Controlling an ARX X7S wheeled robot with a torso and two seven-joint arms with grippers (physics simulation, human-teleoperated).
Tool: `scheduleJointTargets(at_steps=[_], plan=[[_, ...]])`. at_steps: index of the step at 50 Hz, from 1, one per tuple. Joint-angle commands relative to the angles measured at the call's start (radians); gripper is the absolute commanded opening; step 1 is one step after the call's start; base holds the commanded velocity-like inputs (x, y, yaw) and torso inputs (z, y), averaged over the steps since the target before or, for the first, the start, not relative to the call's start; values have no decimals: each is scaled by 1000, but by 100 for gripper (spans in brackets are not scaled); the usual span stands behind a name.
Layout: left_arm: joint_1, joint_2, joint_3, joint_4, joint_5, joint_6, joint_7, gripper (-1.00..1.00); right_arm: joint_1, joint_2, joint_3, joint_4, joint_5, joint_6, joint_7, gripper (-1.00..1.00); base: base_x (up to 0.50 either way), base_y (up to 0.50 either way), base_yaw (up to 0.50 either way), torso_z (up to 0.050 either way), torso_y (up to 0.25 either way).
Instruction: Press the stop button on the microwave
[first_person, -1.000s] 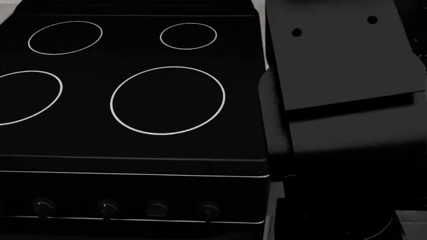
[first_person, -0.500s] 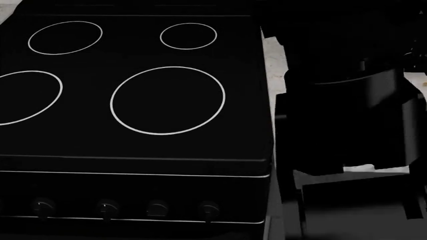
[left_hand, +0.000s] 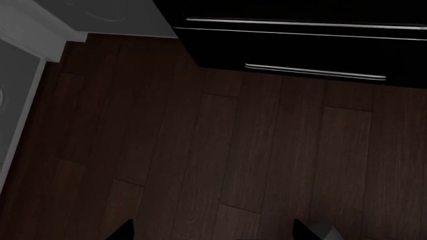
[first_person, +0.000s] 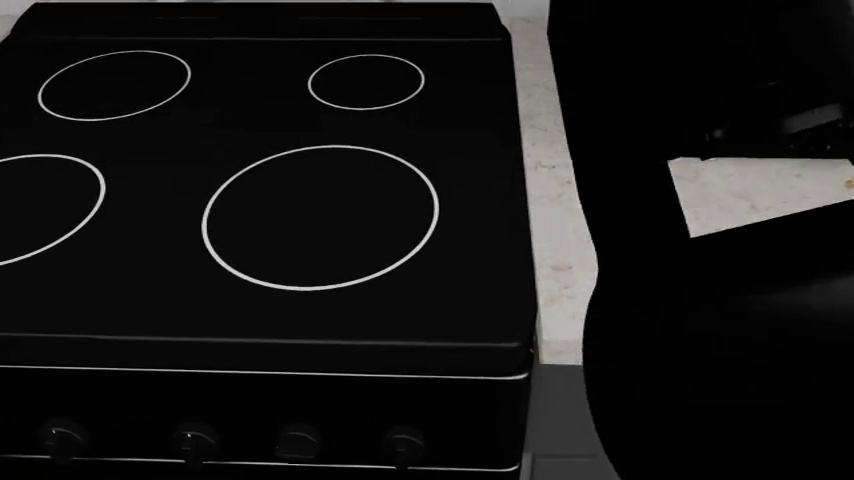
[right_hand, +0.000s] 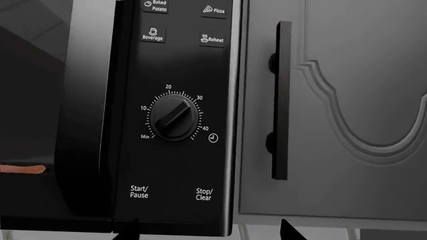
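Now the right arm (first_person: 721, 330) fills more at 4 o'clock; right pincer (right_hand: 209, 230) open, empty, below white-lettered Stop/Clear button (right_hand: 203, 194); left pincer (left_hand: 213, 231) open, empty.

A home kitchen: black glass cooktop (first_person: 267, 200), microwave (right_hand: 173, 125), panelled cabinet door (right_hand: 353, 100), wood floor (left_hand: 200, 160).

White-lettered Stop/Clear button (right_hand: 203, 194) low on black microwave panel (right_hand: 177, 120)

We see microwave (right_hand: 175, 115) panel close ahead of right gripper (right_hand: 208, 231). Stop/Clear button (right_hand: 204, 194) just past fingertips (right_hand: 288, 231), spread apart.
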Motion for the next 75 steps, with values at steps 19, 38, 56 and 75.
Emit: scheduleJointTargets(at_steps=[19, 38, 56, 75], plan=[[-4, 1, 2, 0, 0, 0, 0, 100, 143, 48, -157, -54, 278, -51, 83, 100, 42, -3, 0, 50, 82], [-4, 1, 2, 0, 0, 0, 0, 100, 93, 29, -187, -74, 270, -52, 78, 100, 157, -72, 0, 50, 81], [-4, 1, 2, 0, 0, 0, 0, 100, 69, 49, -185, -92, 277, -87, 61, 100, 77, 155, 0, 50, 81], [-4, 1, 2, 0, 0, 0, 0, 100, 44, 73, -208, -161, 259, -76, 123, 100, 204, -10, 0, 50, 82]])
